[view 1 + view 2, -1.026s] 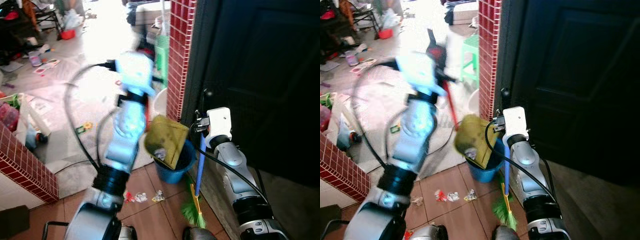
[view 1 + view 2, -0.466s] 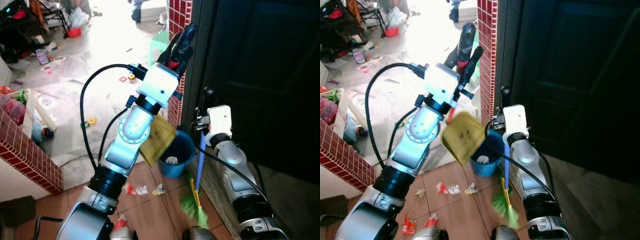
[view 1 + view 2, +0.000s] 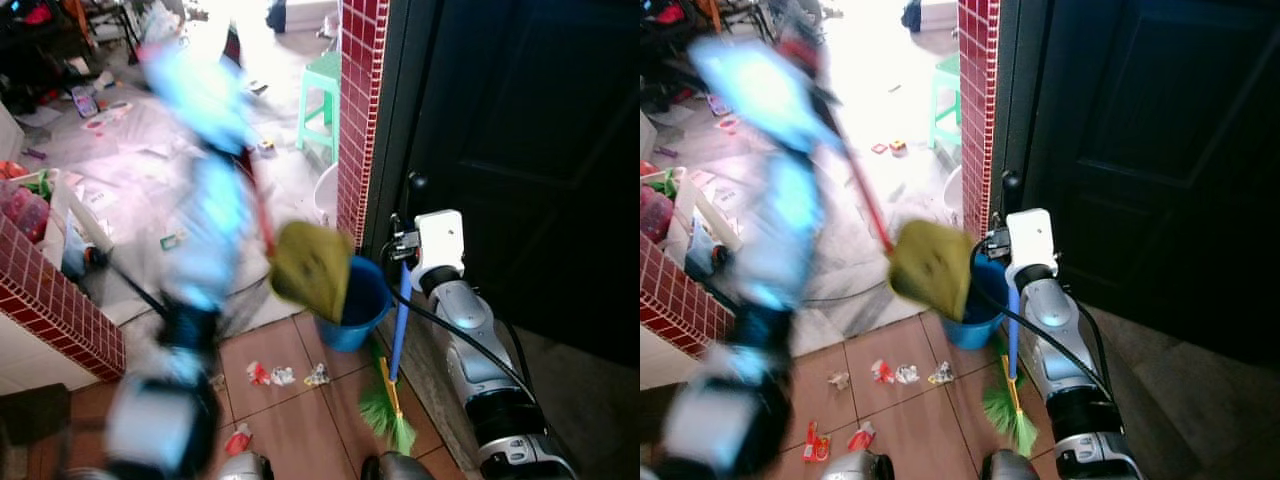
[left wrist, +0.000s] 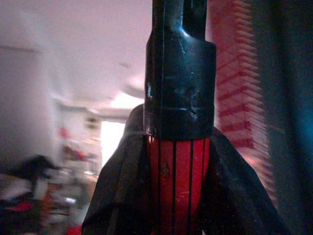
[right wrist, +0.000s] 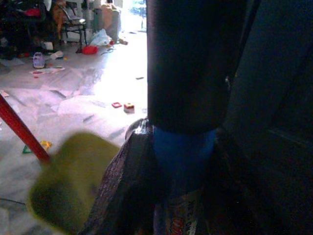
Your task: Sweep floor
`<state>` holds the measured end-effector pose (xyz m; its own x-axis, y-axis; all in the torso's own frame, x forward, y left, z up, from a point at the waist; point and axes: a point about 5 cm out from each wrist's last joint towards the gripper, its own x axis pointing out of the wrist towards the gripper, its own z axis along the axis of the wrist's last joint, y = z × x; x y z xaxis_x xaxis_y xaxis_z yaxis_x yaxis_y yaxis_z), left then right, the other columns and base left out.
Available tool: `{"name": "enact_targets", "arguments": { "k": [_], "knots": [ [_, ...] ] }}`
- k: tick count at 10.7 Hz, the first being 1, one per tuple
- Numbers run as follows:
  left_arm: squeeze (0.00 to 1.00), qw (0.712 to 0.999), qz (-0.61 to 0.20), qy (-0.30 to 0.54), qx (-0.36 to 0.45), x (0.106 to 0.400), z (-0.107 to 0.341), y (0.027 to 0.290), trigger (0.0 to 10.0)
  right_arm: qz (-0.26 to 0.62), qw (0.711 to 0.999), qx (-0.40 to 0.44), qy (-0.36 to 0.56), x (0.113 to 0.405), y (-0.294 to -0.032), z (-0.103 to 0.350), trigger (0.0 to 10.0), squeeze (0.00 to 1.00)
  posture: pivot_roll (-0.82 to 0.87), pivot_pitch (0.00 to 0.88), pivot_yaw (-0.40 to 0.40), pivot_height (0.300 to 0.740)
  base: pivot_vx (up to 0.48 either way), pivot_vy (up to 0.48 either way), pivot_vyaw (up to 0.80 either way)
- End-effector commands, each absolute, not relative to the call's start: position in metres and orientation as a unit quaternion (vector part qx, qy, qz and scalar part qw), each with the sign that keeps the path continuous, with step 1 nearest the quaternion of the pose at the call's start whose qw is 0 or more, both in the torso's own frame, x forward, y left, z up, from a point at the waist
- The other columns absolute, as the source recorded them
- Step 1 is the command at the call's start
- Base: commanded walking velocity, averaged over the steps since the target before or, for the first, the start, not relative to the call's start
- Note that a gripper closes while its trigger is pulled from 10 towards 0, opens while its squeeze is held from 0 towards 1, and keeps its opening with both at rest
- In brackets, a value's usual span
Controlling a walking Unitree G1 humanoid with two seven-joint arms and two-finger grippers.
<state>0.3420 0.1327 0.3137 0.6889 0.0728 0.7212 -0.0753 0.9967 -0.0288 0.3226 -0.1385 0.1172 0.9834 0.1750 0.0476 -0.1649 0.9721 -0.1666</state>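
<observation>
On the left we see a low red-tiled wall (image 3: 55, 300) with clutter on the pale floor (image 3: 130, 170) behind it. Our left arm (image 3: 195, 260) is a bright blur raised over that floor, and our left gripper (image 4: 178, 161) is clamped on the red handle (image 4: 177, 181) of a dustpan, which the left wrist view shows running straight between its dark fingers (image 4: 124, 196). That red handle slants down to the yellow-green dustpan (image 3: 310, 270), which hangs tilted in the air just over the left rim of a blue bucket (image 3: 360, 305) standing on the brown floor tiles. In front of the bucket a few scraps of litter (image 3: 285, 375) lie on the tiles, with another red scrap (image 3: 238, 440) nearer to us. Behind the bucket stands a red-tiled pillar (image 3: 360, 110), and past it a green stool (image 3: 325, 90). To the right of the bucket our right gripper (image 5: 181, 147) is wrapped around the blue handle (image 3: 402, 320) of a broom, held roughly upright, with the green bristles (image 3: 385, 415) splayed on the tiles by the bucket. The right arm (image 3: 475, 350) runs along a dark door (image 3: 520, 150) on the far right.
</observation>
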Motion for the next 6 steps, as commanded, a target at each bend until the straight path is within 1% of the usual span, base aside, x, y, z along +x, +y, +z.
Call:
{"name": "enact_targets", "arguments": {
  "k": [1, 2, 3, 4, 5, 6],
  "knots": [
    [0.0, 0.88, 0.076, -0.468, 0.008, 0.325, 0.352, 0.149, 10.0, 0.088, 0.992, -0.081, -0.05, 0.325, -0.137, 0.125, 10.0, 0.0, -0.11, 0.035, 0.051, 0.74, 0.0, 0.0, 0.0],
    [0.0, 0.886, 0.107, -0.448, 0.053, 0.33, 0.352, 0.165, 10.0, 0.092, 0.991, -0.083, -0.047, 0.325, -0.135, 0.124, 10.0, 0.0, -0.1, 0.034, 0.049, 0.74, 0.0, 0.0, 0.0],
    [0.0, 0.895, 0.126, -0.423, 0.062, 0.332, 0.34, 0.176, 10.0, 0.102, 0.991, -0.082, -0.038, 0.325, -0.133, 0.122, 10.0, 0.0, -0.1, 0.037, 0.048, 0.74, 0.0, 0.0, 0.0],
    [0.0, 0.914, 0.141, -0.374, 0.072, 0.335, 0.314, 0.184, 10.0, 0.123, 0.99, -0.068, -0.03, 0.324, -0.133, 0.12, 10.0, 0.0, -0.1, 0.043, 0.047, 0.74, 0.0, 0.0, 0.0],
    [0.0, 0.925, 0.141, -0.345, 0.073, 0.337, 0.301, 0.184, 10.0, 0.132, 0.989, -0.064, -0.03, 0.325, -0.133, 0.121, 10.0, 0.0, -0.1, 0.043, 0.047, 0.74, 0.0, 0.0, 0.0],
    [0.0, 0.944, 0.14, -0.289, 0.076, 0.338, 0.266, 0.185, 10.0, 0.165, 0.984, -0.051, -0.034, 0.323, -0.13, 0.124, 10.0, 0.0, -0.1, 0.047, 0.04, 0.74, 0.0, 0.0, 0.0]
  ]
}}
